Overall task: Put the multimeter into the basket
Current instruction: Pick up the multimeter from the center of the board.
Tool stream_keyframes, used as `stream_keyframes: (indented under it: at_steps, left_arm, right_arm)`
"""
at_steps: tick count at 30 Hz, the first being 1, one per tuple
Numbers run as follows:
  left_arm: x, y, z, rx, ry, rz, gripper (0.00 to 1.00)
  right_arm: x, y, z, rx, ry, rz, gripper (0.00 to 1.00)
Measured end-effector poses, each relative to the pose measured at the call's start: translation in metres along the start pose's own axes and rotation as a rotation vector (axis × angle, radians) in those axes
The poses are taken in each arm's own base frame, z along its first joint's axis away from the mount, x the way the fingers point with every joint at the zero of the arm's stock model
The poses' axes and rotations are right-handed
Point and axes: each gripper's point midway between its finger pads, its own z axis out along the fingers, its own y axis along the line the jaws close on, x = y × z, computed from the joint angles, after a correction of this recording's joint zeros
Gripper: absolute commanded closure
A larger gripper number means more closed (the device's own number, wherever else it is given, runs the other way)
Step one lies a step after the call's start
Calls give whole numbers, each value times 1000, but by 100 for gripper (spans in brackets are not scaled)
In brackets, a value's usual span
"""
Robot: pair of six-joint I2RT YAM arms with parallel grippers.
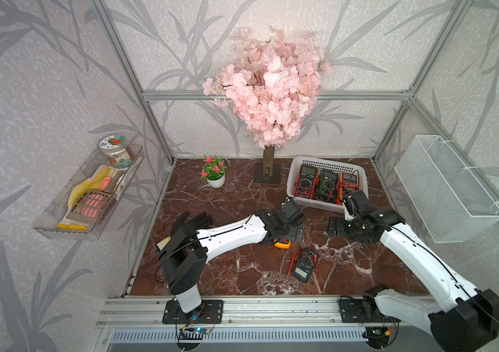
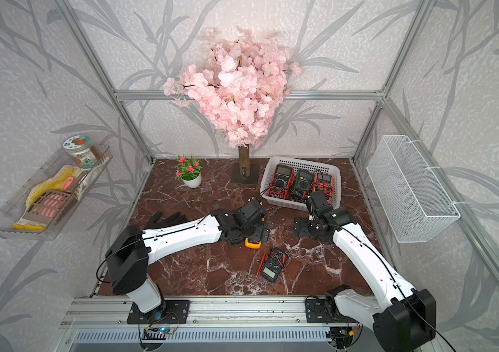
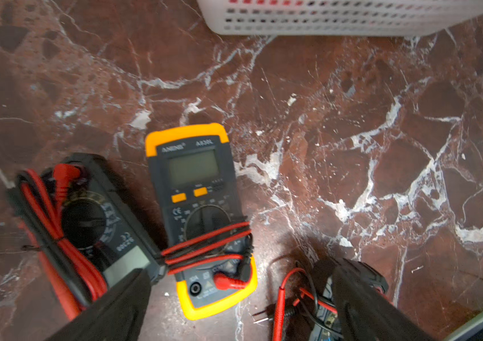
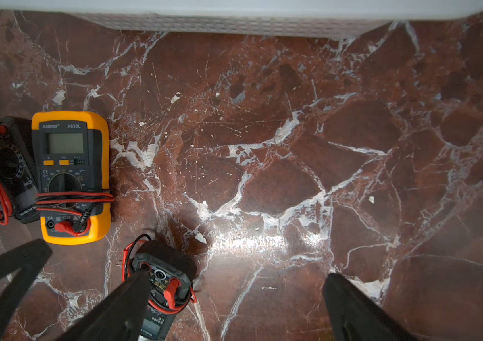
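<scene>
1. Taking the back wall as 12 o'clock, the low white perforated plastic basket [image 1: 327,163] sits toward the 1 o'clock corner of the red marble table [image 1: 236,274]. Inside lie a red-cased multimeter [image 1: 305,179], a dark green multimeter [image 1: 327,183] and an orange-cased multimeter [image 1: 347,181], side by side.
2. The yellow-cased multimeter [image 3: 202,206], red and black leads wound round it, lies flat near the table's centre, outside the basket.
3. A black multimeter with a big round dial [image 3: 92,218] lies right against it. A black multimeter with a red probe alongside [image 1: 303,264] lies apart, at its 4 o'clock.
4. The left tool [image 3: 240,267] hangs over the yellow one, fingers spread wide, gripping nothing.
5. The right tool [image 4: 236,276] hangs over the table at the basket's 5 o'clock, likewise spread wide and empty.
</scene>
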Motion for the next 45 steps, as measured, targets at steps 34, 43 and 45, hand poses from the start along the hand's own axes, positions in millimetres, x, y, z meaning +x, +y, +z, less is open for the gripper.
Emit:
stream_keyframes:
  at_steps: [34, 43, 45]
  left_arm:
    - [59, -79, 17, 1, 58, 164, 0]
    - [69, -79, 27, -11, 85, 190, 0]
    - [70, -79, 28, -11, 90, 195, 0]
  right_arm:
    - [11, -37, 3, -15, 69, 259, 3]
    - [10, -39, 4, -10, 72, 272, 3]
    - [10, -40, 4, -11, 72, 277, 3]
